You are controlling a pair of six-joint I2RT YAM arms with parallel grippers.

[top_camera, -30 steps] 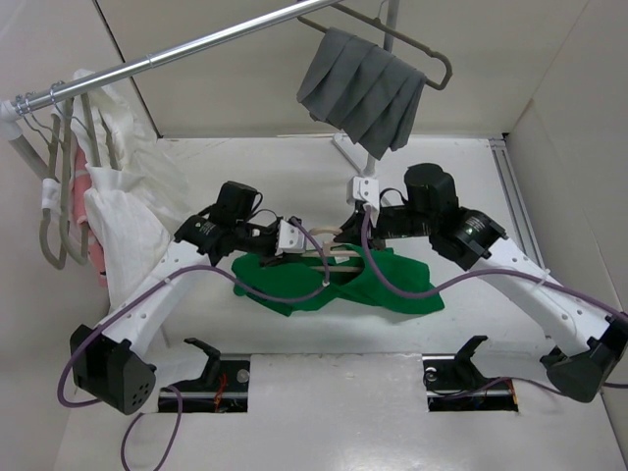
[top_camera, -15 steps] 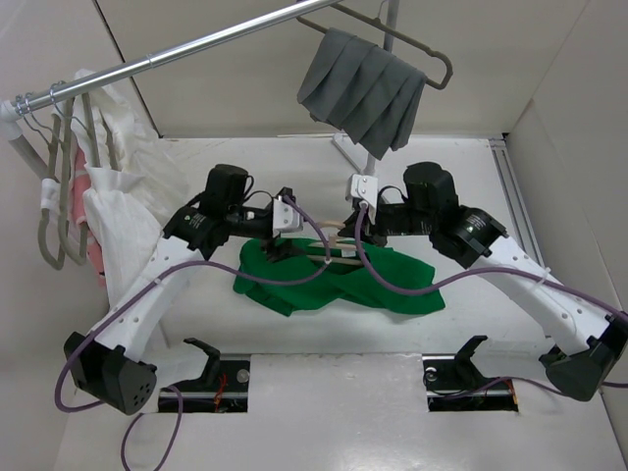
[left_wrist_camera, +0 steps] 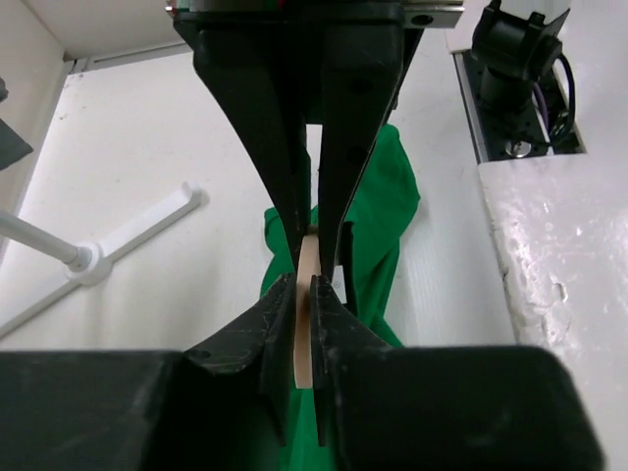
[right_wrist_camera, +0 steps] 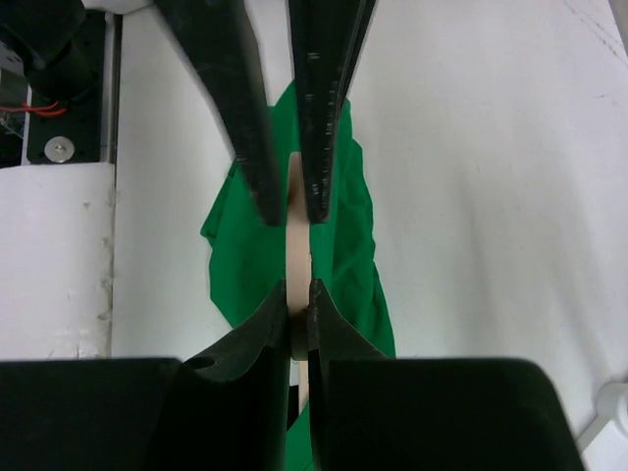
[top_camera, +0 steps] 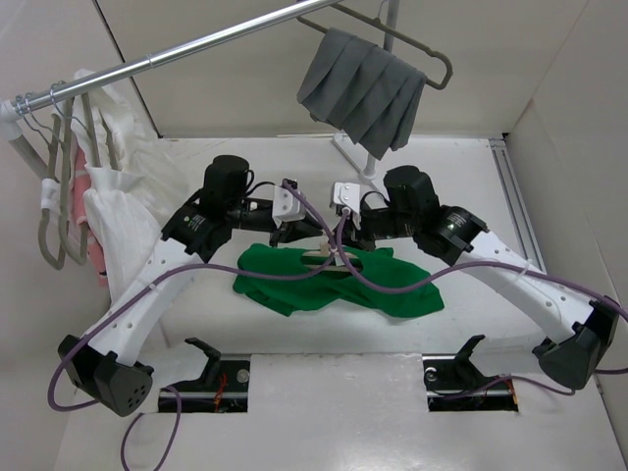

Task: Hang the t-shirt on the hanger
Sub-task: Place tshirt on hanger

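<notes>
- The left gripper (left_wrist_camera: 304, 289) has its jaws drawn narrow on the thin edge of the hanger (left_wrist_camera: 304, 334), near the hanger's centre. The beige plastic shows directly between them.
- The hanger is judged rigid, light and smooth. Held across its thin edge it can pivot or slide, so a hold near its centre, below the hook, gives more control than one out on a shoulder.
- The t-shirt (top_camera: 383, 294) is on the hanger, which sits inside the neck opening, and spreads past both of its ends, further on the right.
- The t-shirt is judged light, limp and easily bunched. It keeps no shape when lifted, and the cotton is not slippery. Take hold at the neck opening or a hem edge, where the doubled fabric gives the jaws purchase.
- The right gripper (right_wrist_camera: 297, 289) is clamped on the same hanger, just right of the left gripper's hold, with its jaws nearly together on the beige edge.
- Hidden: the purple cables cover part of the centre of the hanger in the top view. The hook is not visible in any view. The label cannot be made out among the folds. The shoulders of the hanger sit inside the fabric.
</notes>
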